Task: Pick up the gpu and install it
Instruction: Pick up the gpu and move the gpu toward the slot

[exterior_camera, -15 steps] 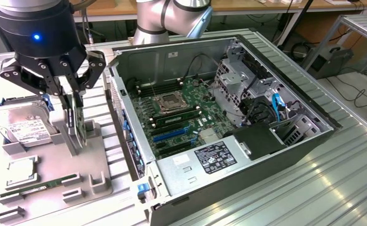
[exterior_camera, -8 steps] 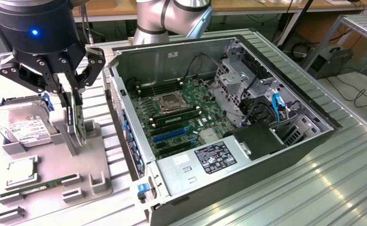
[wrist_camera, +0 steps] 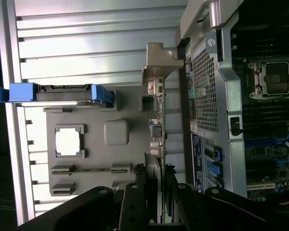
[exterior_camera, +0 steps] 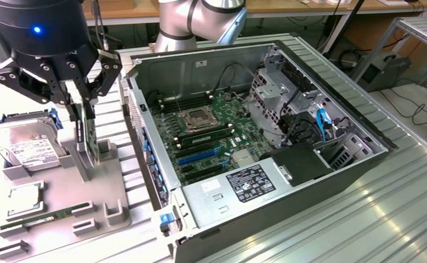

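Ribbed metal tabletop; wooden bench along back; cables on floor beside metal-frame rack

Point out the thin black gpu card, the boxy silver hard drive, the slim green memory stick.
gpu card (exterior_camera: 91, 131): exterior view, middle part.
hard drive (exterior_camera: 30, 150): exterior view, white label.
memory stick (exterior_camera: 45, 216): exterior view, middle.

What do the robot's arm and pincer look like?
The arm is a shiny silver tube with grey rounded joints. The pincer is black, with a round body, a glowing blue light and jointed fingers dotted with bolts.
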Controlling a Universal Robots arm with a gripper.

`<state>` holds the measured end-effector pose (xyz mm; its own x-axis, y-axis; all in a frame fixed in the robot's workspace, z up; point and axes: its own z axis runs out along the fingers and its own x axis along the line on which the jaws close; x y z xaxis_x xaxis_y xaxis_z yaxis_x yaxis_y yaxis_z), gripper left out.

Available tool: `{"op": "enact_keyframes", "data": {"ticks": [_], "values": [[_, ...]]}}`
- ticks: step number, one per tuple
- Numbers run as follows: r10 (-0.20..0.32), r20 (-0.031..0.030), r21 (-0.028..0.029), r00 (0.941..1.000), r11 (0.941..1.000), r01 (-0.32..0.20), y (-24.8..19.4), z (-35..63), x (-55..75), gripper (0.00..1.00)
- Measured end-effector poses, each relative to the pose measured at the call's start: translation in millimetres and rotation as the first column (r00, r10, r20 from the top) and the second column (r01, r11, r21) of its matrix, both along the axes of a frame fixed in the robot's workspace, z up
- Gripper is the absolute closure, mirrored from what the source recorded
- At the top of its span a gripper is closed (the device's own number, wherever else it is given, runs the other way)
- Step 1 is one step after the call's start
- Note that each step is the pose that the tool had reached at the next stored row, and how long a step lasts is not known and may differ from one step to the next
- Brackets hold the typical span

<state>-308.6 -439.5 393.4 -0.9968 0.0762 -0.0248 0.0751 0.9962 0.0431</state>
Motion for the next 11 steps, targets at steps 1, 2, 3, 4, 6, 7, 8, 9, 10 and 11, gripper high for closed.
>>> {"op": "enact_keyframes", "data": {"ticks": [1, 2, 3, 4, 6, 7, 8, 9, 10, 11], "values": [[0.000, 0.0000, 0.0000, 1.0000, 1.0000, 0.000, 0.0, 1.0, 0.0, 0.74], [0.000, -0.0001, -0.0001, 1.0000, 1.0000, 0.000, 0.0, 2.5, 0.0, 0.74], [0.000, 0.0000, 0.0000, 1.0000, 1.0000, 0.000, 0.0, 3.5, 0.0, 0.74], [0.000, -0.0001, -0.0001, 1.0000, 1.0000, 0.000, 0.0, 4.9, 0.0, 0.74], [0.000, -0.0002, -0.0001, 1.0000, 1.0000, 0.000, 0.2, 7.2, 0.1, 0.74], [0.000, -0.0001, 0.0000, 1.0000, 1.0000, 0.000, 0.2, 8.2, 0.1, 0.74], [0.000, -0.0001, -0.0001, 1.0000, 1.0000, 0.000, 0.4, 9.0, 0.0, 0.74], [0.000, 0.0000, 0.0000, 1.0000, 1.0000, 0.000, 0.7, 9.4, 0.0, 0.74], [0.000, 0.0000, 0.0000, 1.0000, 1.0000, 0.000, 0.7, 9.8, 0.0, 0.74], [0.000, -0.0001, -0.0001, 1.0000, 1.0000, 0.000, 0.9, 10.4, 0.0, 0.74]]}}
